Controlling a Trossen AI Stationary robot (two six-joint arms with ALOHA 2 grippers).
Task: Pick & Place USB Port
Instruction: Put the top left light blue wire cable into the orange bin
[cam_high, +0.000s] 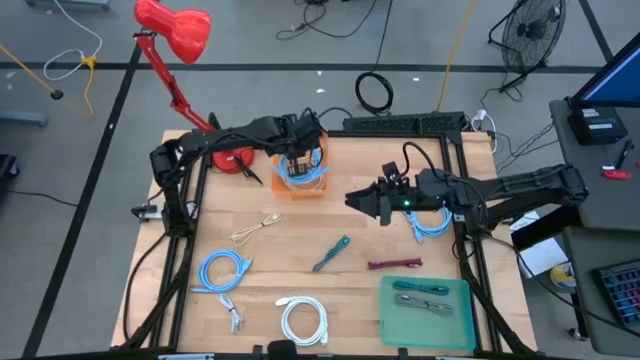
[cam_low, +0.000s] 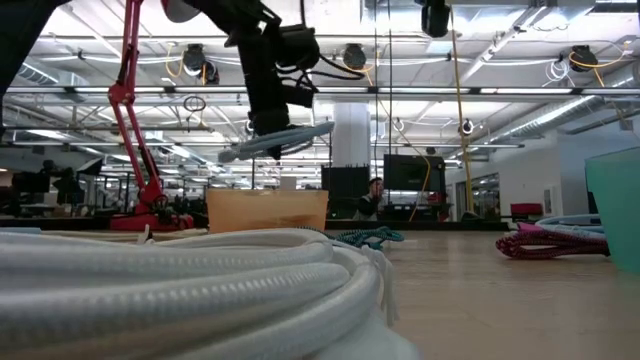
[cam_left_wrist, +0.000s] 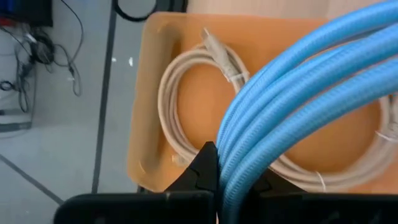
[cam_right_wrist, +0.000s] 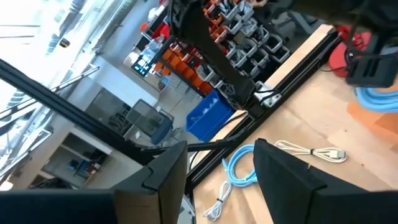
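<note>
The wooden table (cam_high: 300, 250) stands on a grey floor, with a red desk lamp (cam_high: 175, 30) at its far left corner. On the left half lie a coiled blue cable (cam_high: 222, 270) and a coiled white cable (cam_high: 303, 318). The left pincer (cam_high: 302, 160) hangs over the orange bin (cam_high: 300, 187), clamped on a light-blue USB cable coil (cam_left_wrist: 298, 99); a beige cable (cam_left_wrist: 186, 106) lies inside the bin. The right pincer (cam_high: 360, 200) hovers over the table's middle right, its fingers apart and holding nothing. A green tray (cam_high: 425, 315) sits near right.
</note>
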